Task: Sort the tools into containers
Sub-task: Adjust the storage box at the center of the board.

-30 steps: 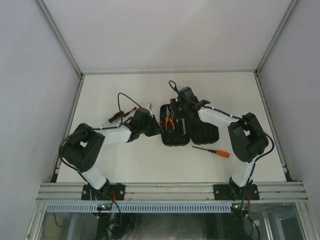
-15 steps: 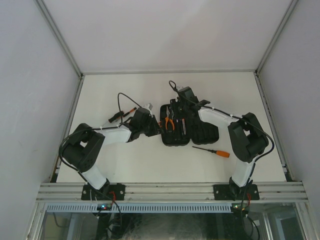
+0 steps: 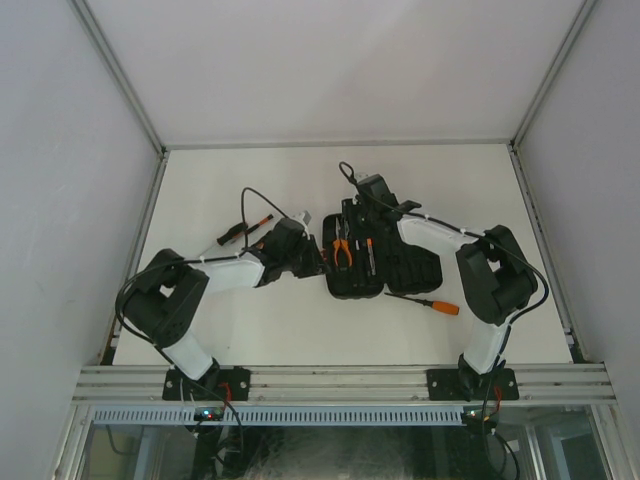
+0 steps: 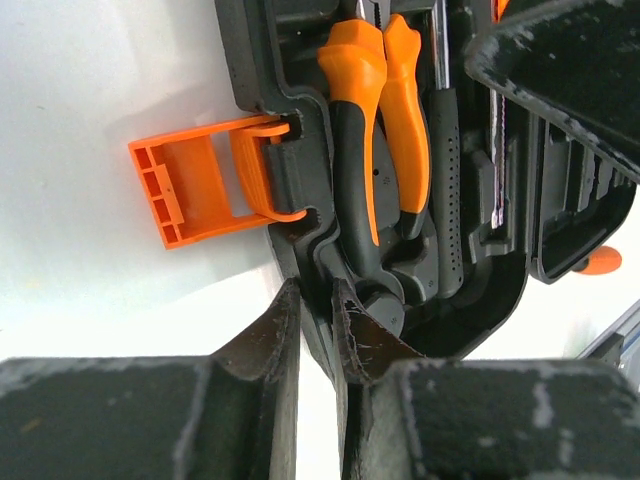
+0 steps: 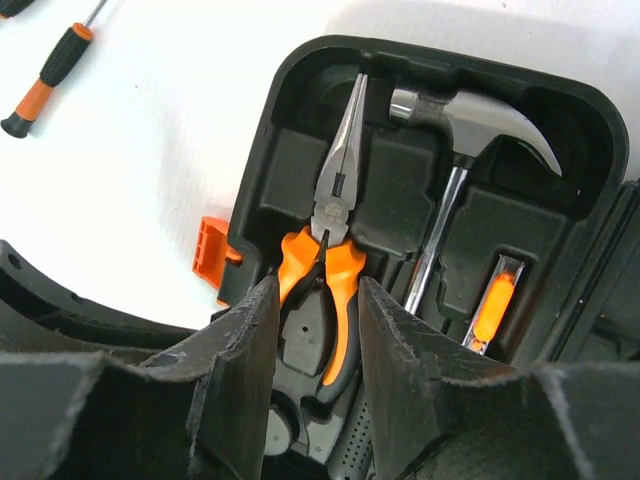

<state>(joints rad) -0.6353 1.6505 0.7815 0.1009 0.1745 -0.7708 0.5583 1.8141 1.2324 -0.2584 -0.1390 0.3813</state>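
Observation:
The black tool case (image 3: 405, 265) lies open mid-table, its orange latch (image 4: 195, 192) flipped out. Orange-handled pliers (image 5: 335, 215) and the steel-head hammer (image 5: 470, 115) sit in moulded slots, with an orange screwdriver (image 5: 490, 305) in a slot beside them. My left gripper (image 4: 315, 305) is shut on the case's left rim (image 4: 300, 250), below the latch. My right gripper (image 5: 315, 300) is open, its fingers straddling the pliers' handles just above them. One orange-handled screwdriver (image 3: 428, 303) lies loose near the case's front right. Other screwdrivers (image 3: 240, 228) lie left of the case.
The case lid (image 3: 420, 255) lies flat to the right of the tray half. An orange-and-black screwdriver (image 5: 45, 70) shows at the far left of the right wrist view. Metal rails and white walls border the table (image 3: 300, 320).
The case has shifted and turned slightly toward the near edge with my left gripper holding its rim. The screwdrivers at the left show more fully. The right gripper stays over the pliers.

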